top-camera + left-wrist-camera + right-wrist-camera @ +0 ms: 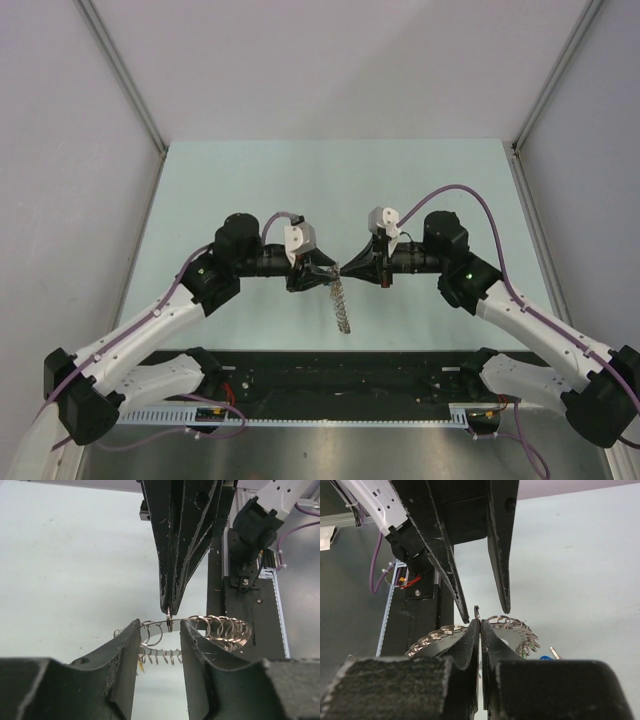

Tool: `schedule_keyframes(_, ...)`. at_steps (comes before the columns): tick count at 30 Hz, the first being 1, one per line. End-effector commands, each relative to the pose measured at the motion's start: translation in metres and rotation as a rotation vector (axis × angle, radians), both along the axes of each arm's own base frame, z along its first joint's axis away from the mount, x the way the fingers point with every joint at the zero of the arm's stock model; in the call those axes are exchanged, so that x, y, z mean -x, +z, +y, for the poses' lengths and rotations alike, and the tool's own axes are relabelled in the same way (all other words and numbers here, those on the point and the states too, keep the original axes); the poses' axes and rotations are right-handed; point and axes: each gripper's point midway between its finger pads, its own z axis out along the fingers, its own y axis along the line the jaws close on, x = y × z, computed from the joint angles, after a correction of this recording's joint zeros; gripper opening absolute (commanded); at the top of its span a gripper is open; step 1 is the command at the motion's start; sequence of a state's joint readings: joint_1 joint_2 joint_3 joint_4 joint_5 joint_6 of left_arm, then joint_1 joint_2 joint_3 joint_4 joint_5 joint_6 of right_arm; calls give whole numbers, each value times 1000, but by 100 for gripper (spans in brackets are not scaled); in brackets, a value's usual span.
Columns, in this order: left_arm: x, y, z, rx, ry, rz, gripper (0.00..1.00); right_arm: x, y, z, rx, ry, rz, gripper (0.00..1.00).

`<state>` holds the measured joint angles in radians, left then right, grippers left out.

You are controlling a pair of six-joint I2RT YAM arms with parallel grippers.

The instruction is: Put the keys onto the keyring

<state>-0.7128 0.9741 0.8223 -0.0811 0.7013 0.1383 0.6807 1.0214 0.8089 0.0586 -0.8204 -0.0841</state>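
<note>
Left fingers [122, 660] half open, straddling keyring [225, 629], clamping nothing. Right gripper [480, 624] shut, pinching one loop at keyring's far end. Keyring trails from pinch, long axis toward arm bases. Blue key [545, 658] on table near keyring; left gripper [160, 626] free, likely fetches it.
</note>
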Motion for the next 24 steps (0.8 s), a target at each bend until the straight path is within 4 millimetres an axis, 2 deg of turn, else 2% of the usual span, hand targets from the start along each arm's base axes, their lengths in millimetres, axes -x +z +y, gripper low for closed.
schedule_keyframes(1,4,7,-2,-39,-68,-15,40,-2,34,3,-48,-5,-108,0)
schedule_keyframes(8,4,5,-4,-64,-96,-6,26,-1,31,6,-22,-9,-115,0)
schedule_keyframes(21,7,-5,-5,-121,-132,35,16,1,24,11,17,1,-114,0)
schedule_keyframes(24,6,-7,-5,-128,-128,40,0,1,23,12,23,3,-112,0)
